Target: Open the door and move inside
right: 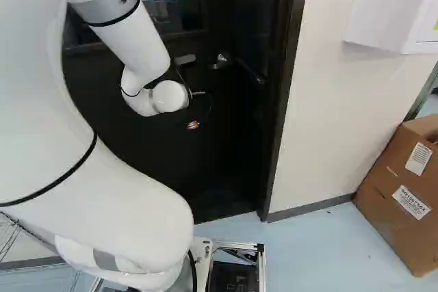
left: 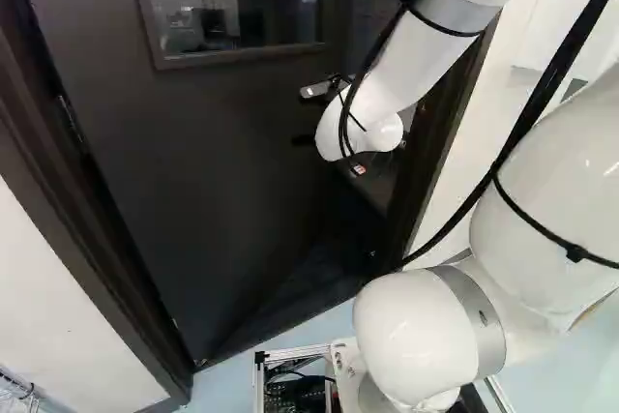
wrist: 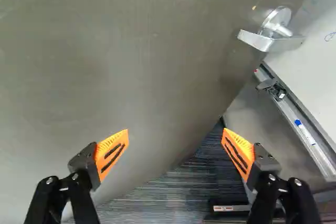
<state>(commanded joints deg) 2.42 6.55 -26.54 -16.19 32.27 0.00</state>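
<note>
the dark door (left: 184, 162) stands partly open. the pincer (right: 193, 125) is spread wide near it, the silver handle (wrist: 262, 41) ahead.

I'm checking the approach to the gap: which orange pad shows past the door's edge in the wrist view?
The pad on the marker's side, nearer the silver handle; the other shows against the door.
</note>
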